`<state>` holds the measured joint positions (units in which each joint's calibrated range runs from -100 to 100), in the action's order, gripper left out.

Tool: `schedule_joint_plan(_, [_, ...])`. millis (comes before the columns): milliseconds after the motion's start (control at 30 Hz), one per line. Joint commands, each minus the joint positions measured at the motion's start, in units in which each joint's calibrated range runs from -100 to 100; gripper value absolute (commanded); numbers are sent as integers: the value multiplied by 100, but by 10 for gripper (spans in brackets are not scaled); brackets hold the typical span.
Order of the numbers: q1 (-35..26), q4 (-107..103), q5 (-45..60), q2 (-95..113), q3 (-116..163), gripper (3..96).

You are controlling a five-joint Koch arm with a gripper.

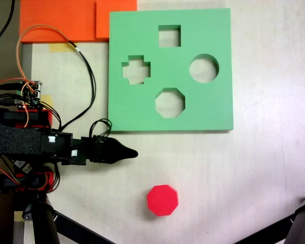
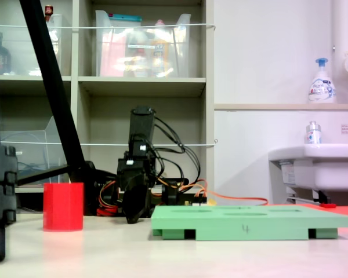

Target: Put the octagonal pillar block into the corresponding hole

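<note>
The octagonal pillar block (image 1: pixel 162 200), bright red, stands upright on the pale table near the first exterior view's bottom centre; in the second exterior view the block (image 2: pixel 63 207) is at the left. The green foam board (image 1: pixel 142 114) lies flat above it, and the corresponding hole (image 1: pixel 170 102), eight-sided, is its lowest cutout. My gripper (image 1: pixel 130 152) is a black pointed tip, shut and empty, between the board's lower edge and the block, touching neither. In the second exterior view the gripper (image 2: pixel 133 215) hangs just above the table, left of the board (image 2: pixel 243 229).
The board also has a square cutout (image 1: pixel 169 35), a cross cutout (image 1: pixel 136 69) and a round cutout (image 1: pixel 203 68). Orange foam sheets (image 1: pixel 66 18) lie at the first exterior view's top left. Cables (image 1: pixel 86 71) loop beside the board. Black tripod legs (image 1: pixel 300 223) stand at the bottom corners.
</note>
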<state>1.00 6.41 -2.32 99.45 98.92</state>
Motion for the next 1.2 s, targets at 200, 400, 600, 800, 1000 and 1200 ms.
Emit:
schedule_joint_plan(200, [0,-579,-10,55,108,505])
schedule_joint_plan(400, [-5,-579,-10,55,108,505])
schedule_joint_plan(600, [-5,-579,-10,55,108,505])
schedule_joint_plan(800, [10,-579,-15,55,108,498])
schedule_joint_plan(1000, [332,-415,-1245,55,108,497])
schedule_joint_plan(1200, [542,-1551,-2530,55,-112,486])
